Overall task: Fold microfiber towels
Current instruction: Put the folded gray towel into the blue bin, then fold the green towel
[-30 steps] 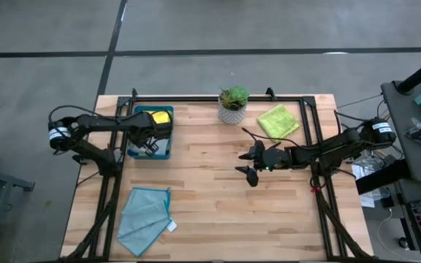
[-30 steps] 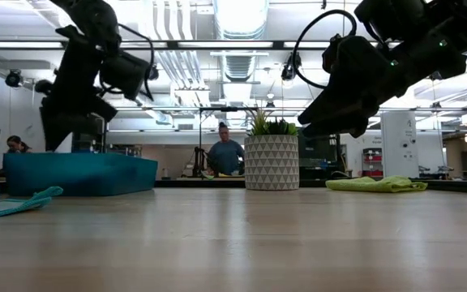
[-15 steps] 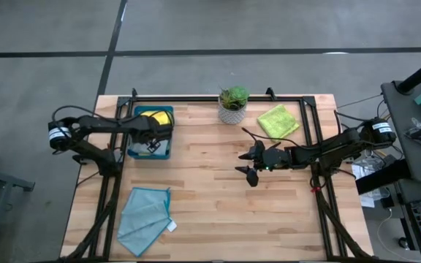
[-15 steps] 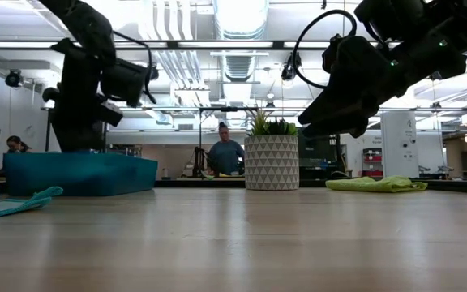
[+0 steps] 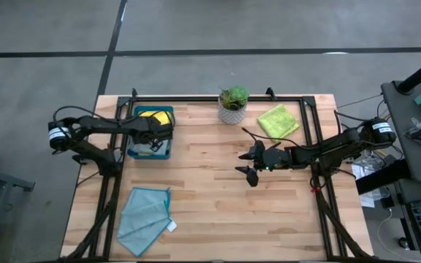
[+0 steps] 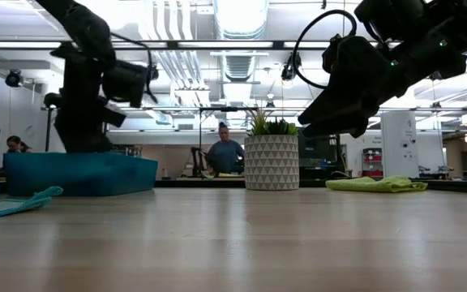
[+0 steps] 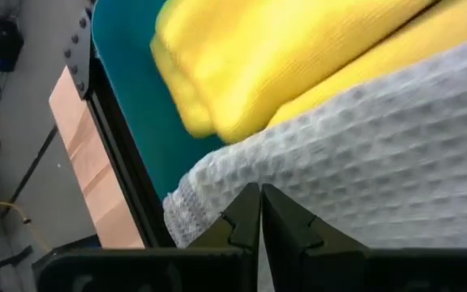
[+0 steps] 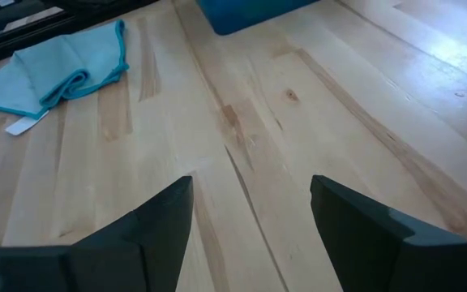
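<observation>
Teal plastic, the tray was my landmark: my left gripper sat down inside it, fingers pressed together on the pale grey towel, with a yellow towel bunched behind. The light teal towel lay well in front of the tray, the lime green towel far to its right past the potted plant. My right gripper hovered mid-table, jaws wide and empty.
</observation>
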